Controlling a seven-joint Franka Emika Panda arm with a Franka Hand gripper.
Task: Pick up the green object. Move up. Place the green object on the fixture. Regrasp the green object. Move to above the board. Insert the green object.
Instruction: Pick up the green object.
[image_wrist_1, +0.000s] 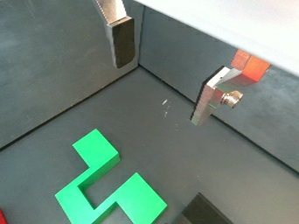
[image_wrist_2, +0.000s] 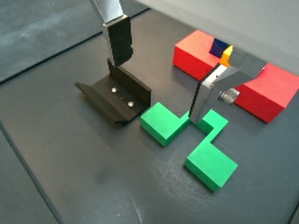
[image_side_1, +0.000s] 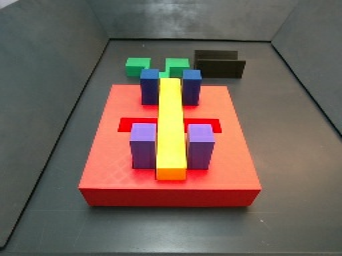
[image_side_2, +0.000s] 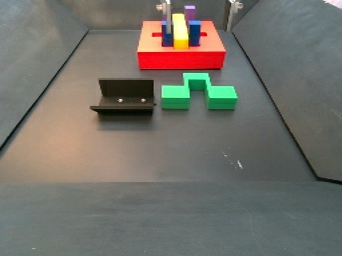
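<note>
In a wrist view, the gripper (image_wrist_1: 163, 74) hangs above the floor, its 2 fingers (image_wrist_1: 121, 42) spread apart with nothing between them; the green object (image_wrist_1: 105, 185) lies flat below. In a wrist view, the green object (image_wrist_2: 187, 140) lies just beside the fixture (image_wrist_2: 115, 96), near the board (image_wrist_2: 205, 57). In a side view, the green object (image_side_2: 198, 93) lies beside the fixture (image_side_2: 126, 97).
</note>
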